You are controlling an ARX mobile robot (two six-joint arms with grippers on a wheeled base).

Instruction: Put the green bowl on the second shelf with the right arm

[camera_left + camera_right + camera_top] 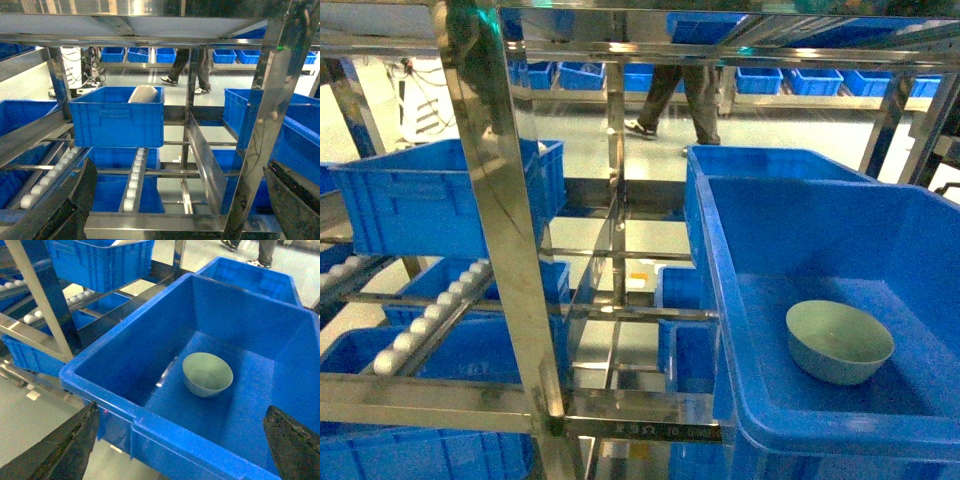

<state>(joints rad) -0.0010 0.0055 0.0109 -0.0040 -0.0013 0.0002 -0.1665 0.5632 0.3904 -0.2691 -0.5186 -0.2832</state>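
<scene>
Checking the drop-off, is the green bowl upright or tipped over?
Upright: the green bowl sits on the blue crate floor, open rim facing up, inside empty.

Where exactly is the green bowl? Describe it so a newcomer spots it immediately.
Start at the shiny steel rack, then go to the large deep blue crate at its right front. On that crate's floor sits the green bowl, upright and alone. It is small, round and pale mint, the only thing there that is not blue or metal.
</scene>
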